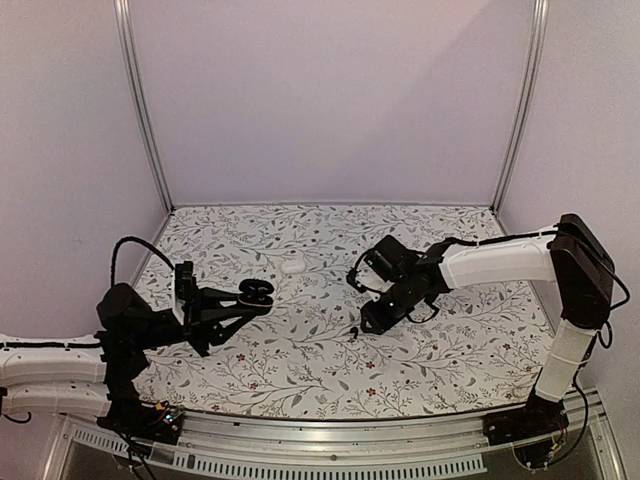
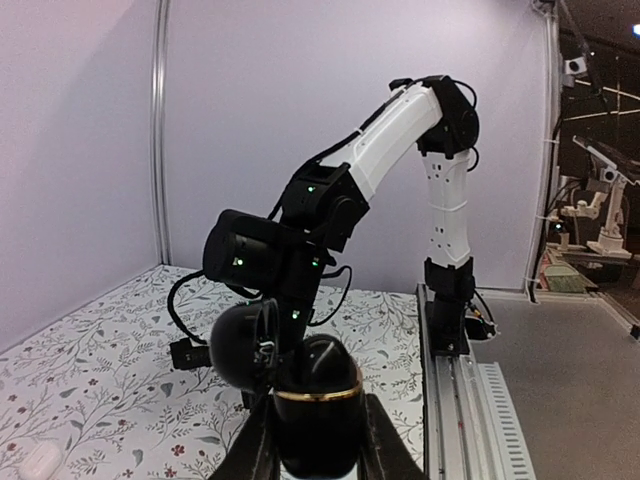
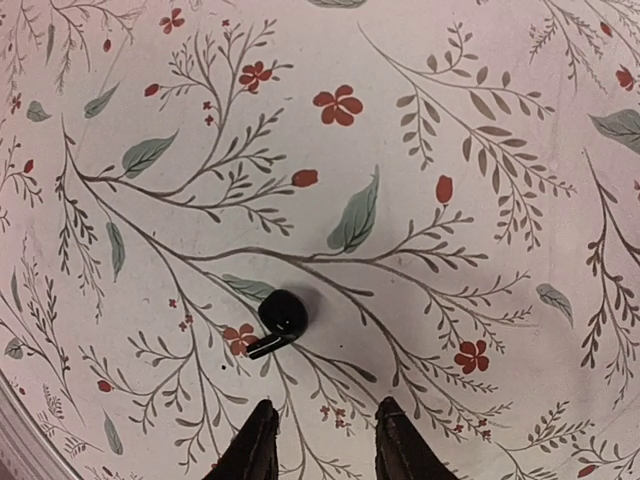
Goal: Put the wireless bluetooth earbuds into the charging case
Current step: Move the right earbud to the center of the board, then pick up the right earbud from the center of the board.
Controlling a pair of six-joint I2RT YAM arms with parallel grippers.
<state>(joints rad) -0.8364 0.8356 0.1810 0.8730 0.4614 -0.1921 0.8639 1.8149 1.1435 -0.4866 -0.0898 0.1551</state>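
Observation:
My left gripper (image 1: 243, 298) is shut on the black charging case (image 1: 258, 292) and holds it above the table with its lid swung open. In the left wrist view the case (image 2: 318, 400), with a gold band, sits between my fingers (image 2: 255, 450), its lid (image 2: 238, 345) hanging to the left. One tiny black earbud (image 3: 281, 318) lies on the floral table just ahead of my open, empty right gripper (image 3: 325, 445). It also shows in the top view (image 1: 353, 332), next to the right gripper (image 1: 370, 322). I see no second earbud.
A small white pebble-shaped case (image 1: 292, 266) lies on the table behind the black case; it also shows in the left wrist view (image 2: 40, 458). The floral tabletop (image 1: 330, 375) is walled at the back and both sides. A metal rail (image 1: 330, 440) runs along the near edge.

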